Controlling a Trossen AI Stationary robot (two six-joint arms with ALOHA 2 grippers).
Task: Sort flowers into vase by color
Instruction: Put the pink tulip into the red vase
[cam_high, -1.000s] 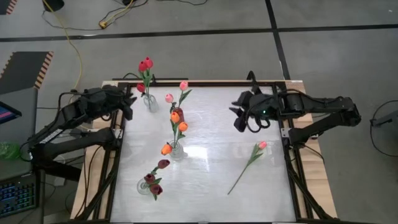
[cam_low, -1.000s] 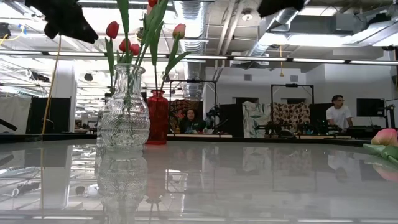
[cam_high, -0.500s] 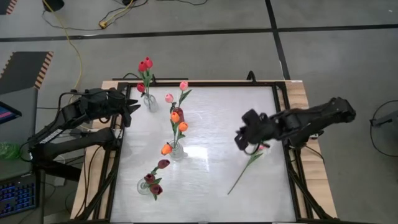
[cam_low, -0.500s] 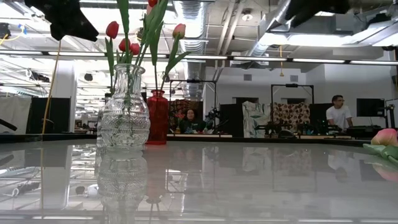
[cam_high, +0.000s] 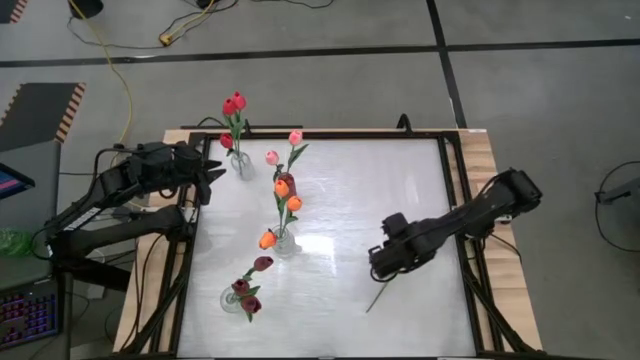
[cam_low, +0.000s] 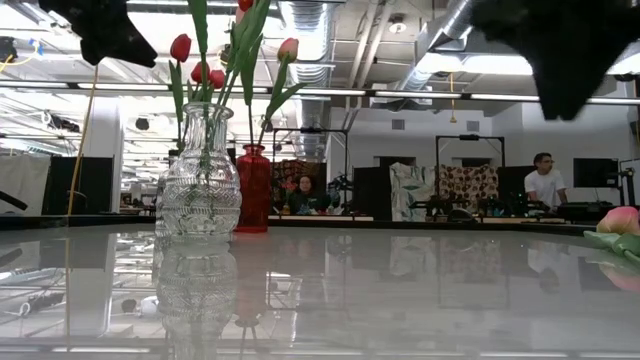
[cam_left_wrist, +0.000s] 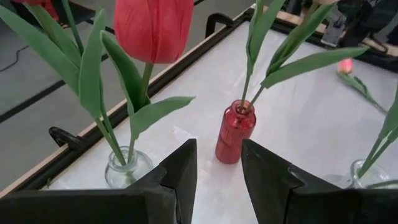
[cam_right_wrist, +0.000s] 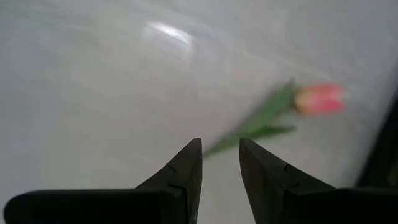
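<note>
The right gripper hangs over the right half of the white table, directly above the stem of the one loose pink tulip, which lies flat on the tabletop; from above only the lower end of its stem shows, past the gripper on the near side. In the right wrist view the two dark fingers stand a narrow gap apart with nothing between them, and the tulip's stem runs just beyond their tips, the pink bud off to one side. In the low view that bud lies at the right edge of the table. The left gripper waits at the far left edge, beside the clear vase of red tulips; its fingers are also slightly parted and hold nothing. The other flowers are already in vases: red tulips in the clear vase at the far left, two pink tulips in a small red bottle vase near the middle of the far side, orange tulips in a clear vase at the centre left, and dark maroon tulips in a clear vase at the near left. A person in a white shirt is in the room behind.
</note>
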